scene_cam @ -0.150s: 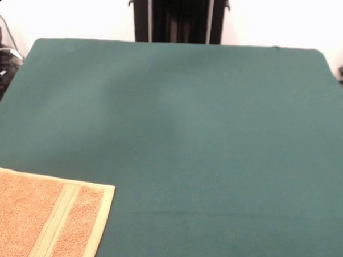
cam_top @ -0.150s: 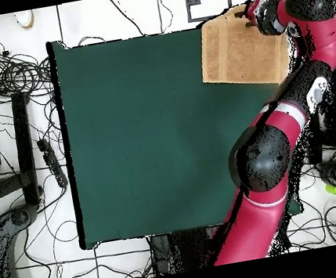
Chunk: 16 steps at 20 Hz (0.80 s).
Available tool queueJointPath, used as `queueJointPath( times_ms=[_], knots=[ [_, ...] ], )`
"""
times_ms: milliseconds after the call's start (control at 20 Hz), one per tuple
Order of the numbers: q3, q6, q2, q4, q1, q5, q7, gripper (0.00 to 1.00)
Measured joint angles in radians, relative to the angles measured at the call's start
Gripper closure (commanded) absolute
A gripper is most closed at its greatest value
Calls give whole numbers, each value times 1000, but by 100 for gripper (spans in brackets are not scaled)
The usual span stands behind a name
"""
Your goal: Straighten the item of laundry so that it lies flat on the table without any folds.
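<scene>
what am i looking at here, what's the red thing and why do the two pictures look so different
Both pictures show the same moment from two cameras. The red and black thing is a robot arm; it appears almost only in the overhead picture, taken from straight above. The other picture is taken from across the table, facing the robot, and there the arm is almost all out of frame, with just a dark bit at top left.

The big dark green surface is the table, covered in cloth. On it lies one orange-tan towel with a paler stripe and hem. It sits at one corner of the table: bottom left in the front picture, top right from above, since that camera is turned half round.

The arm reaches over to the towel's outer edge, where its pincer is. The pincer is open, but I cannot tell whether it has hold of the towel.
</scene>
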Motion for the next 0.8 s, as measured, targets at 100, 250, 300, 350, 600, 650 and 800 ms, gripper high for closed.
queueJointPath(
  times_ms=[100, 250, 300, 350, 600, 650, 800],
  knots=[
    [-7, 0, 1, -12, 0, 18, 0, 0],
    [-16, 0, 1, -20, 0, 29, 0, 0],
    [-26, -1, 1, -24, 1, 34, 0, 0],
    [-30, -2, 2, -25, 2, 34, 0, 0],
    [-40, -62, -1, -26, 15, 32, 0, 0],
    [-41, -88, -2, -26, 20, 31, 0, 0],
    [-42, -178, -1, -26, 34, 30, 3, 0]
  ],
)
